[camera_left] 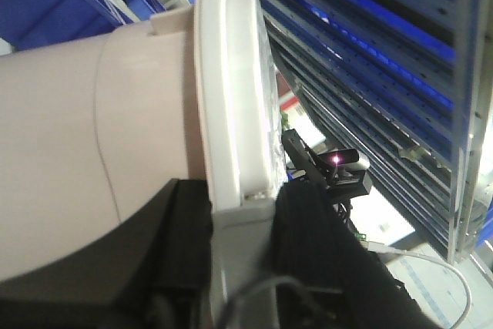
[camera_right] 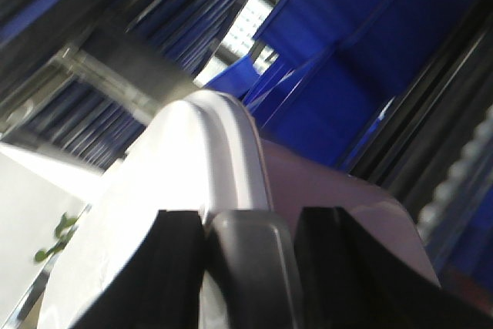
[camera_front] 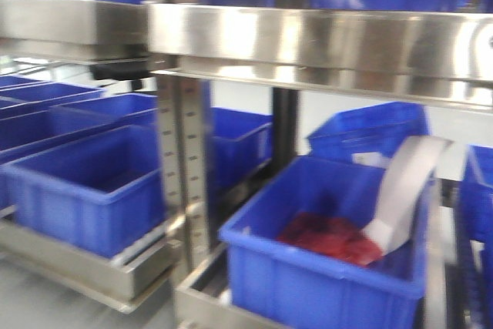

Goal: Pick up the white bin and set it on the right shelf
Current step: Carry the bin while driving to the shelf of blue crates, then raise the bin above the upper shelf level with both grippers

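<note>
The white bin (camera_left: pixel 85 129) fills the left wrist view, its pale pinkish side to the left and its white lid rim (camera_left: pixel 231 90) standing on edge. My left gripper (camera_left: pixel 243 209) is shut on a grey latch (camera_left: pixel 239 252) at that rim. In the right wrist view the same white bin (camera_right: pixel 323 198) shows lid (camera_right: pixel 154 198) and pinkish side. My right gripper (camera_right: pixel 250 229) is shut on a grey latch (camera_right: pixel 250 267) on that edge. The right shelf (camera_front: pixel 323 40) crosses the front view as a broad steel rail. Neither the bin nor the grippers show in the front view.
A perforated steel post (camera_front: pixel 185 167) divides the rack. To its right, a blue bin (camera_front: pixel 323 267) holds red material (camera_front: pixel 331 238) and a white strip (camera_front: pixel 408 190). More blue bins (camera_front: pixel 92 186) sit on the left section and on the level above. A small camera (camera_left: pixel 343 166) shows past the lid.
</note>
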Available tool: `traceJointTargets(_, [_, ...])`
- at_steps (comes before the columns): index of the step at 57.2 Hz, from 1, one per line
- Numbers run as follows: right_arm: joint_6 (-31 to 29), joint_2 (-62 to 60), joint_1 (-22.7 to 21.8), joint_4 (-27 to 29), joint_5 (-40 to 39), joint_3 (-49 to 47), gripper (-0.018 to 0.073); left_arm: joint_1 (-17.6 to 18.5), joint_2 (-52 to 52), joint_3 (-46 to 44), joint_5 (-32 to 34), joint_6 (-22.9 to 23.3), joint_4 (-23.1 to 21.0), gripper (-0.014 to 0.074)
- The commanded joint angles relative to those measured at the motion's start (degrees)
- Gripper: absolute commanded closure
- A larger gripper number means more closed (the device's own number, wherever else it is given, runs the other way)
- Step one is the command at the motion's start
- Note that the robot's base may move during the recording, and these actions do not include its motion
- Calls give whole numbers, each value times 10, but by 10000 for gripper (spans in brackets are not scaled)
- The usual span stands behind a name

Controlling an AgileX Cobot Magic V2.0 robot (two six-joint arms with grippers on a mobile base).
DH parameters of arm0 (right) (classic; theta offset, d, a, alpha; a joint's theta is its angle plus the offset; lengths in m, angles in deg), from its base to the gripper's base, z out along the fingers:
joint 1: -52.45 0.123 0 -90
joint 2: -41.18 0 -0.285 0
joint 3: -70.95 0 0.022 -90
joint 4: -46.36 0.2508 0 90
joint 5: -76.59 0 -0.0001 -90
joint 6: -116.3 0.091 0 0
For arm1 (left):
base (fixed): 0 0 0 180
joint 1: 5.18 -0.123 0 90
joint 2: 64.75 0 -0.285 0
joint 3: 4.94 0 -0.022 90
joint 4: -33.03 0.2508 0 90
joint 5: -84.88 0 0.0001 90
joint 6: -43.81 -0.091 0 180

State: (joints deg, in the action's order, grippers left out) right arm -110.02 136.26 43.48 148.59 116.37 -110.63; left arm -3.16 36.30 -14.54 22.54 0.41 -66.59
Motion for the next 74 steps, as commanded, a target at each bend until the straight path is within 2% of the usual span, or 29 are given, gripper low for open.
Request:
traceJointTargets(1, [-2,-27,11,62,44,-19,501,17,-31,-21,-61,-16,-93,713])
traceJointTargets(74, [-2,-27,11,62,44,-19,501,17,-31,-21,-61,-16,-93,713])
